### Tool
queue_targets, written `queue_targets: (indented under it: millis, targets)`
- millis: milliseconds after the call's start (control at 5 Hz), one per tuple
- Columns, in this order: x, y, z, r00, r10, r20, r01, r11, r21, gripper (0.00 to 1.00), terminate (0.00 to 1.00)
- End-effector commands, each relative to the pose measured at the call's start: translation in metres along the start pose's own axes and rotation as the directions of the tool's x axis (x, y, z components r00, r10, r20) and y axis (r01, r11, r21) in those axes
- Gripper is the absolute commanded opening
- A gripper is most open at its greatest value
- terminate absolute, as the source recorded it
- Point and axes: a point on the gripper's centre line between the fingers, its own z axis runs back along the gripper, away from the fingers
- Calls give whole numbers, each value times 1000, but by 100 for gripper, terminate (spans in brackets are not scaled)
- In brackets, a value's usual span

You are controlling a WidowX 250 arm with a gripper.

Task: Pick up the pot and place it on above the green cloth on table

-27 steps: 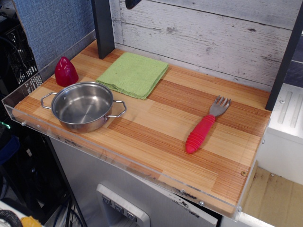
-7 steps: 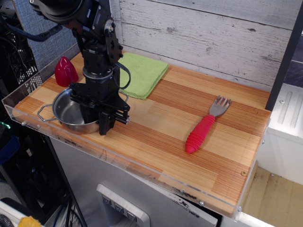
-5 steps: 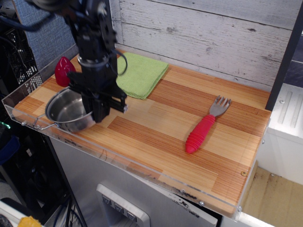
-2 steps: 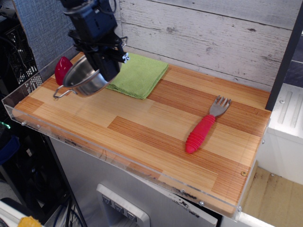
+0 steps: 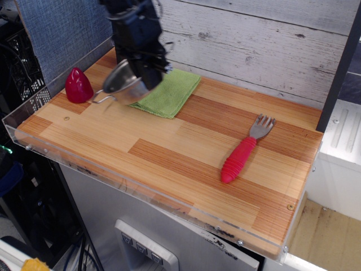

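Observation.image looks down on the table from the near side, with the gripper point(image 5: 148, 72) at the far left, clamped on the right side of the pot point(image 5: 125, 86). The pot hangs tilted in the air, its open side turned up and to the left, one wire handle drooping toward the near left. It appears clear of the table point(image 5: 186, 164), though its lower edge is close to the near-left corner of the cloth point(image 5: 168, 89), and whether they touch cannot be told from this angle.

The relation that matters: the cloth's middle lies just to the right of and slightly beyond the pot, so only a short carry to the right and far side is left before lowering. The pot currently overlaps only the cloth's left edge. Because the pot is tilted, it would likely need levelling on the way down, or it may land on its rim and rock.

Beyond this, a red cone-shaped object point(image 5: 78, 86) stands on the table just left of the pot, apart from it. A red-handled fork point(image 5: 243, 152) lies well away to the right, out of the path.
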Motion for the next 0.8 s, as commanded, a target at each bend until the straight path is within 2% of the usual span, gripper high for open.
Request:
queue_targets:
  millis: [0,200,400,600]
  targets:
    - [50,0,15,995,-51,85,47,998,50,0,0]
    - [40,0,-2,999,-25,34,24,999,32,0,0]
    - [15,-1,-21,999,2,-55,-1,1000,23,0,0]
    - [-3,1,-23,993,9,-117,-6,1000,29,0,0]
